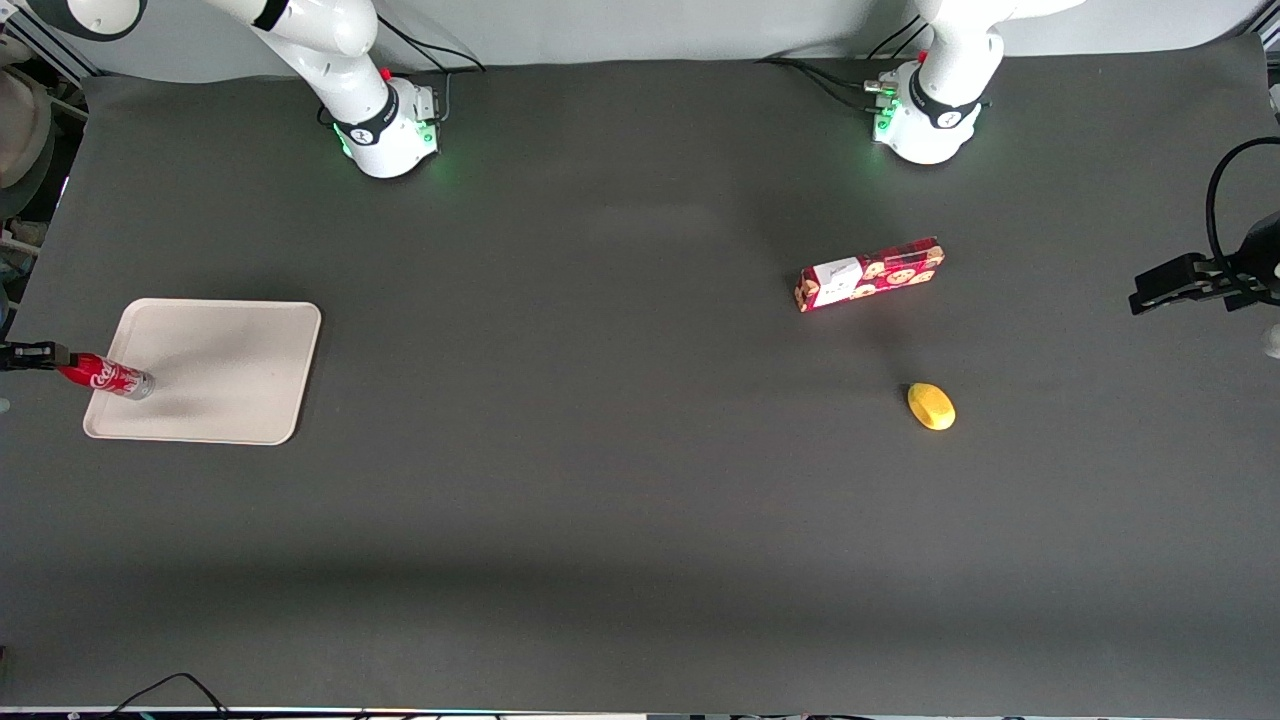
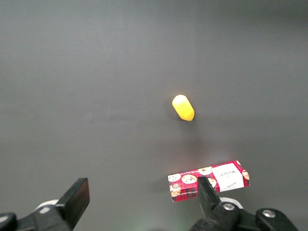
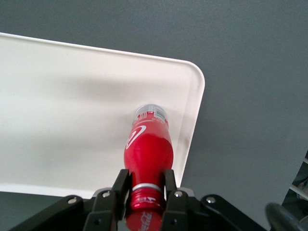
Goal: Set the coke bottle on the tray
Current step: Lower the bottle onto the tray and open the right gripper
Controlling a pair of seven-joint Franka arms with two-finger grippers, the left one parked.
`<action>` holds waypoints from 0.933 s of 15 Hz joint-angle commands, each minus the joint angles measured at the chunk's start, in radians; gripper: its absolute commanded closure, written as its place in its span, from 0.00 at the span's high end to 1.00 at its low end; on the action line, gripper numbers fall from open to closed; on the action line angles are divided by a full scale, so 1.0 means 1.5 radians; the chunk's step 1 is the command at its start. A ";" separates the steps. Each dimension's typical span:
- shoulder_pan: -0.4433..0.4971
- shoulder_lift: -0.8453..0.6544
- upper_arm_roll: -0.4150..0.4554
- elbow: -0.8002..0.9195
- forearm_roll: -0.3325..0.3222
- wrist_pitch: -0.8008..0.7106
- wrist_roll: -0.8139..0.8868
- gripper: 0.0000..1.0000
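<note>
Over the tray's end nearest the working arm's edge of the bench, the coke bottle hangs in the tool, its clear base pointing down toward the tray and its capped neck up between the fingers. In the right wrist view the bottle runs straight out from the tool, long axis in line with the fingers, and the two black fingers are clamped on the neck just below the cap, one on each side. The base sits over the beige surface close to the tray's rounded corner, near the rim rather than the middle. Whether the base already touches the tray or hovers just above it cannot be told; a soft shadow lies on the tray beside it.

The coming move turns on that base-to-tray gap: my judgement is that the bottle must go straight down along its own axis before the fingers part, and that it stands close enough to the rim for a tilted release to tip it.

Well apart, toward the parked arm's end of the bench, lie a red cookie box and a yellow lemon-like object, the latter nearer the front camera.
</note>
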 commanded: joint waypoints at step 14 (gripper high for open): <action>0.038 -0.139 0.047 -0.006 -0.001 0.011 0.009 1.00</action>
